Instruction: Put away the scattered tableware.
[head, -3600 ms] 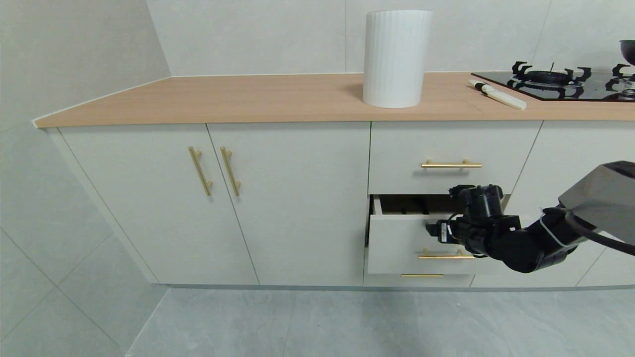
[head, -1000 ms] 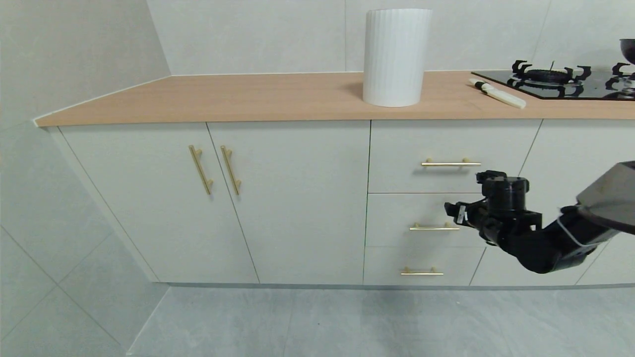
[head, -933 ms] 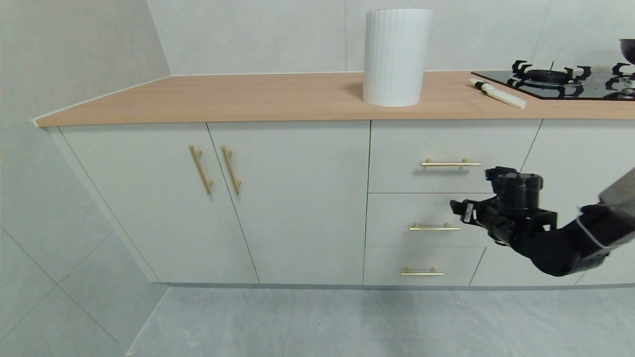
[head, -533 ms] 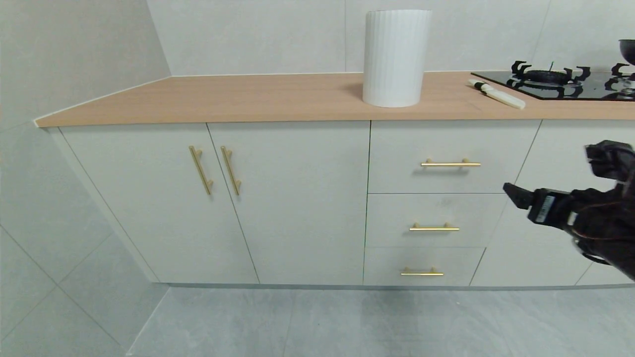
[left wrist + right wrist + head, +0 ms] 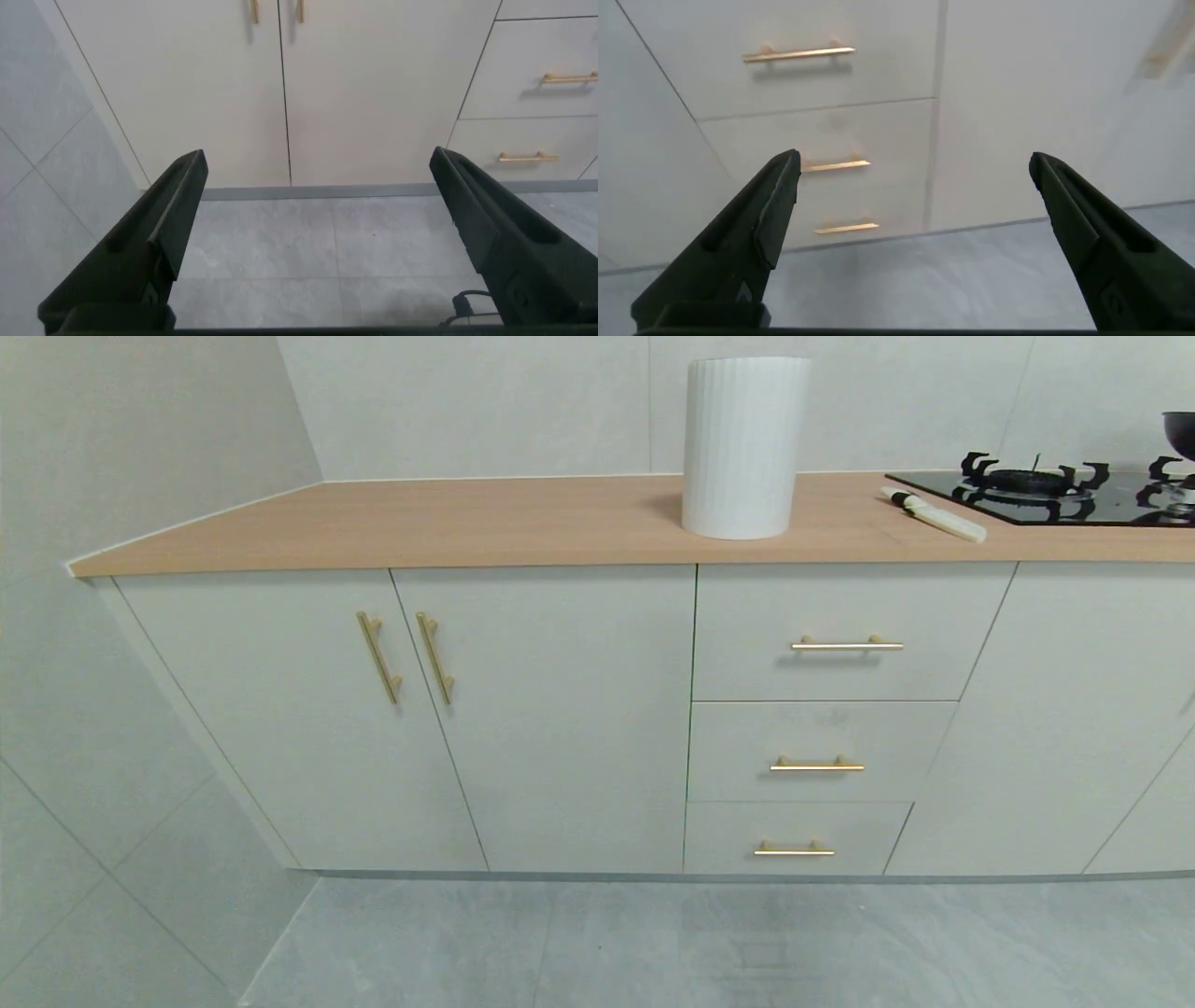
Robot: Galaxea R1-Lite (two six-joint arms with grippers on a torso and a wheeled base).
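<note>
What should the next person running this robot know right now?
Left pincer: open, empty, low in front of the cabinet doors.
Right pincer: open, empty, facing the drawers.
Things: a white utensil lies on the countertop beside the gas hob; a white ribbed canister stands nearby.
Done: all three drawers are shut.
Left: the white utensil probably needs putting away. What the drawers hold is hidden.
</note>
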